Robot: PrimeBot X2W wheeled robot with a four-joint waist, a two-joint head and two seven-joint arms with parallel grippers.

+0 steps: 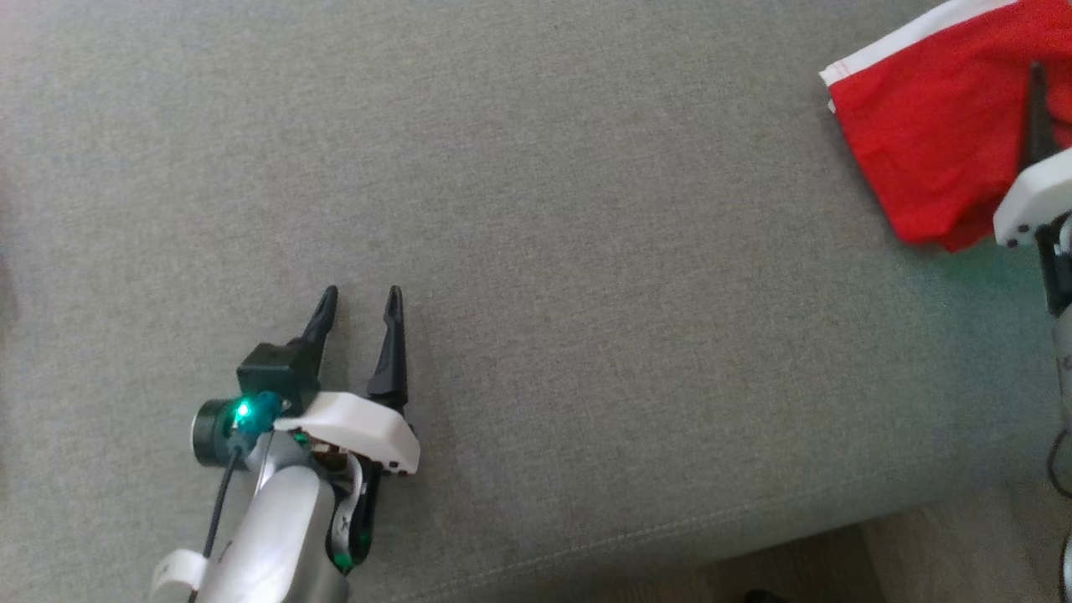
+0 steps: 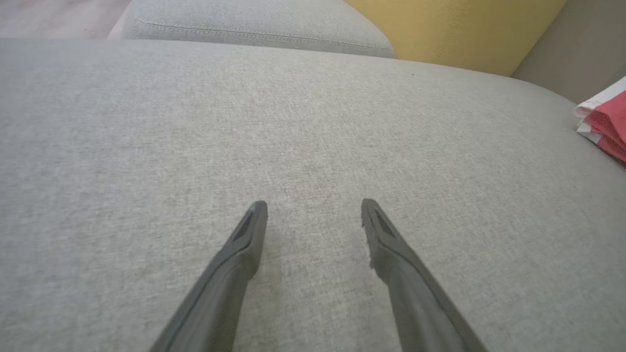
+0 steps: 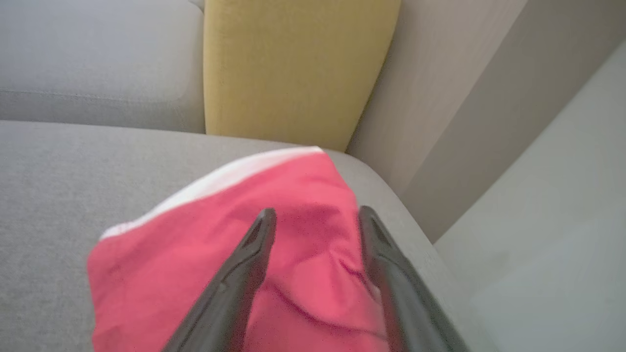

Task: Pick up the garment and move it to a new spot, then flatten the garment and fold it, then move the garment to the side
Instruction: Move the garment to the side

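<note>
Head view, garment: A red garment (image 1: 930, 142) with a white strip along its far edge lies in layers at the right end of a grey seat cushion (image 1: 586, 251), in the frame's upper right corner.
Head view, right gripper: The right gripper (image 1: 1037, 79) shows one dark finger over the red cloth, so its spread cannot be told from here.
Head view, left gripper: The left gripper (image 1: 362, 291) sits at lower left, well apart from the garment, fingers parted and holding nothing.
Left wrist view, left gripper: The two fingers (image 2: 244, 244) stand wide apart over bare grey fabric, with nothing between them.
Left wrist view, garment: Stacked red and white edges (image 2: 606, 122) show at the far right, and a yellow cushion (image 2: 455, 29) stands behind.
Right wrist view, right gripper: The fingers (image 3: 244, 274) are spread above the garment, with no cloth pinched between them.
Right wrist view, garment: The rumpled red cloth (image 3: 195, 234), white along its far edge, lies on the seat's end, near the yellow cushion (image 3: 293, 68).
</note>
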